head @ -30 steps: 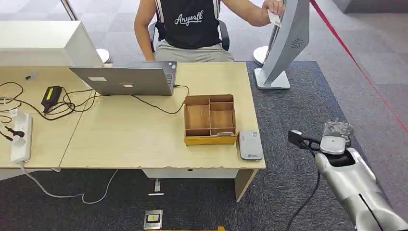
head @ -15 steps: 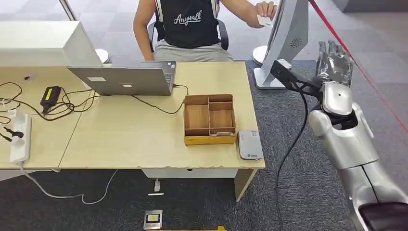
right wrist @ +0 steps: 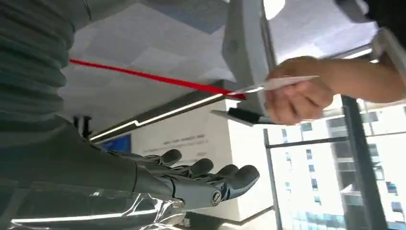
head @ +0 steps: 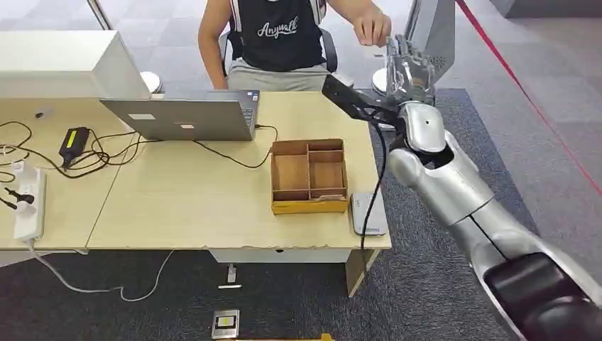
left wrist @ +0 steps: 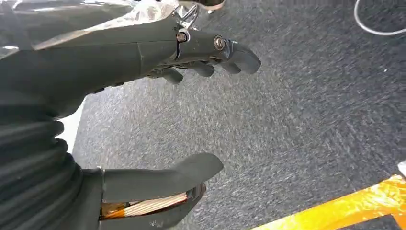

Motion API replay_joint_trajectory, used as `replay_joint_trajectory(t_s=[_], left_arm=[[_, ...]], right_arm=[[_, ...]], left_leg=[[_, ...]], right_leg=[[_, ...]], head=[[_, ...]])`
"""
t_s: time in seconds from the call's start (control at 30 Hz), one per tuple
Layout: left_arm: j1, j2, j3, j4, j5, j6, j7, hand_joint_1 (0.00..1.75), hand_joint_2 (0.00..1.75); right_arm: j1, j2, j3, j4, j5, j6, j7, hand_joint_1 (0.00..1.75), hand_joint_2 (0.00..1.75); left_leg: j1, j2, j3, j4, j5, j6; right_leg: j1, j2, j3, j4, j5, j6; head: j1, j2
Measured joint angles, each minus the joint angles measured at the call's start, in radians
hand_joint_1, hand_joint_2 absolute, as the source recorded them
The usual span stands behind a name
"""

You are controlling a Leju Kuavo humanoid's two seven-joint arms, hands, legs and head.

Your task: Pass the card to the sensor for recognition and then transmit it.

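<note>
One card [right wrist: 282,84], white and seen edge-on, pinched in the person's hand [right wrist: 299,93] up beside the grey standing terminal [right wrist: 246,52]. In the head view the person's hand is just beyond the right robot hand [head: 406,65]; the card itself is too small to make out there.

Right robot hand raised past the far right corner of the table [head: 213,206], released, fingers [right wrist: 210,179] extended and apart, nothing in them. It is near the card, not touching it.

Left robot hand [left wrist: 158,110] over grey carpet, thumb and fingers apart, holding nothing.

On the table: one laptop [head: 186,117], one wooden tray [head: 309,176] with several compartments, one flat grey card reader [head: 370,213] just beside the tray at the near right edge, one black power brick [head: 75,142], one white power strip [head: 30,202], a tangle of black cables.

Person seated behind the table, head cut off by the frame. Terminal cut off at the top and partly hidden by the right robot hand. Card reader partly crossed by the arm's black cable. Tray contents hard to tell. One red barrier belt strung beside the terminal.
</note>
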Motion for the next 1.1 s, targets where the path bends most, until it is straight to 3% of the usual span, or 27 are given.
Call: replay_joint_trajectory(t_s=[0.3,0.57,0.6,0.63,0.83,1.1], left_arm=[[0.007,0.002,-0.01,-0.001,0.003,0.01,-0.003,0.0,1.75],[0.019,0.003,-0.01,-0.001,0.001,0.01,0.001,0.0,1.75],[0.02,0.003,-0.01,-0.001,0.001,0.01,0.001,0.0,1.75],[0.019,0.003,-0.011,-0.001,0.001,0.01,0.001,0.0,1.75],[0.02,0.003,-0.016,-0.001,0.0,0.01,0.001,0.0,1.75],[0.02,0.003,-0.017,-0.001,0.0,0.008,0.0,0.0,1.75]], right_arm=[[-0.071,0.158,0.17,0.219,-0.053,-0.103,-0.059,0.0,1.75],[-0.072,0.191,0.229,0.316,-0.061,-0.137,-0.048,0.0,1.75],[-0.072,0.191,0.234,0.321,-0.062,-0.139,-0.047,0.33,1.75],[-0.072,0.191,0.24,0.327,-0.063,-0.142,-0.046,1.75,1.75],[-0.072,0.19,0.264,0.356,-0.06,-0.188,-0.028,1.75,1.75],[-0.074,0.186,0.286,0.38,-0.058,-0.197,-0.026,1.75,1.75]], left_leg=[[0.001,0.0,0.0,0.0,0.0,0.0],[0.001,0.0,0.0,0.0,0.0,0.0],[0.001,0.0,0.001,0.0,0.0,0.0],[0.001,0.0,0.001,0.0,0.0,0.0],[0.001,0.002,0.001,0.0,0.0,0.0],[0.001,0.002,0.001,0.0,0.0,0.0]], right_leg=[[0.001,0.0,0.0,0.0,0.0,0.0],[0.001,0.0,-0.001,-0.001,0.0,0.0],[0.001,0.0,-0.001,-0.001,0.0,0.0],[0.001,0.0,-0.001,-0.001,0.0,0.0],[0.001,0.001,-0.001,-0.001,0.0,-0.001],[0.001,0.002,-0.001,-0.001,0.0,-0.001]], head=[[0.0,0.0],[0.0,0.0],[0.0,0.0],[0.0,0.0],[0.0,0.0],[0.0,0.0]])
